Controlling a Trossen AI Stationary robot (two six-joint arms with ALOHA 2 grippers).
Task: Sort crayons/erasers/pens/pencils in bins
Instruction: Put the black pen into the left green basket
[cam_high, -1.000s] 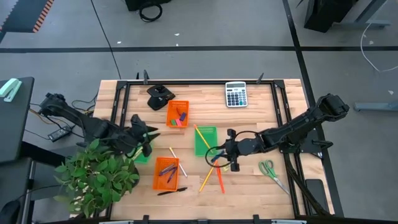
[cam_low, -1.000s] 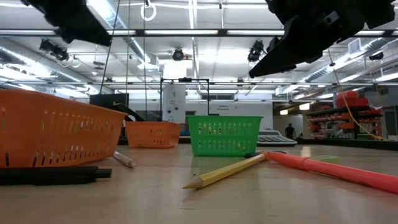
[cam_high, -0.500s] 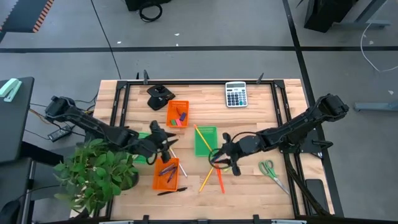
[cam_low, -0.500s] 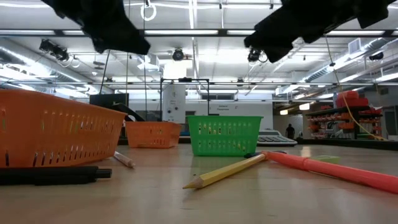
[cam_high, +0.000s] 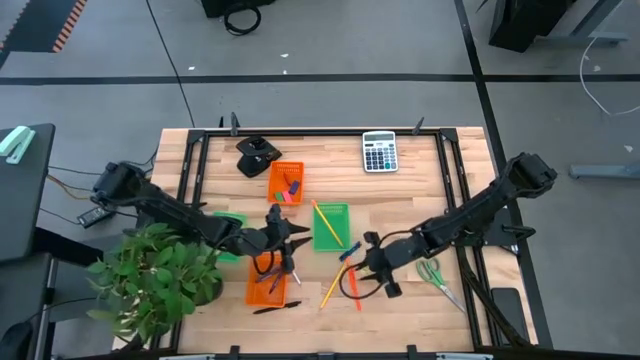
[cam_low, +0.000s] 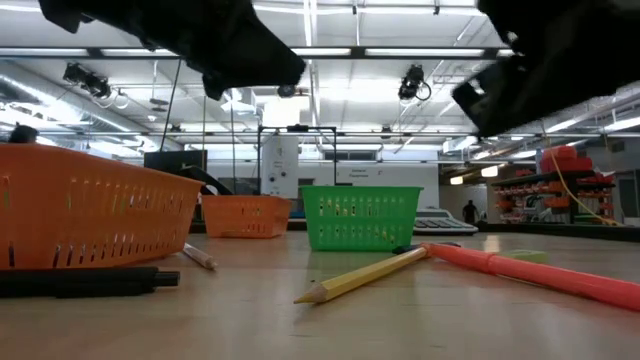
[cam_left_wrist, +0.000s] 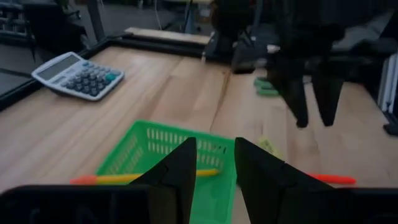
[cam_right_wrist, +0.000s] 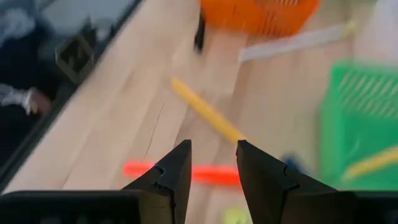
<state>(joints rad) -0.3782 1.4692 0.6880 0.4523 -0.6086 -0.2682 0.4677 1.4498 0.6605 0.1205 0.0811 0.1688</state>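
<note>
Two dark end effectors hang above the wooden counter (cam_high: 420, 200), one on each side of the bright green plastic bin (cam_high: 331, 226) at its middle, in which a long yellow pencil (cam_high: 324, 219) lies. The left end effector (cam_high: 296, 234) is held just beside that green bin, on the left arm's side, and is pointed at it; its fingers are parted by a narrow gap and nothing is gripped. The right end effector (cam_high: 364, 264) is held near the green bin's front right corner, over the loose items; its fingers are likewise narrowly parted and empty.

Just in front of the green bin, a second yellow pencil (cam_high: 332, 286) and a thick red pen (cam_high: 352, 287) are seen lying side by side on the counter. An orange bin (cam_high: 266, 281) holding dark pens is placed to the front left of the green bin, with a black pen (cam_high: 275, 308) on the counter before it. Another orange bin (cam_high: 286, 183), with small erasers inside, stands behind and to the left of the green bin. A second green bin (cam_high: 229, 236) is largely hidden under the left arm.
</note>
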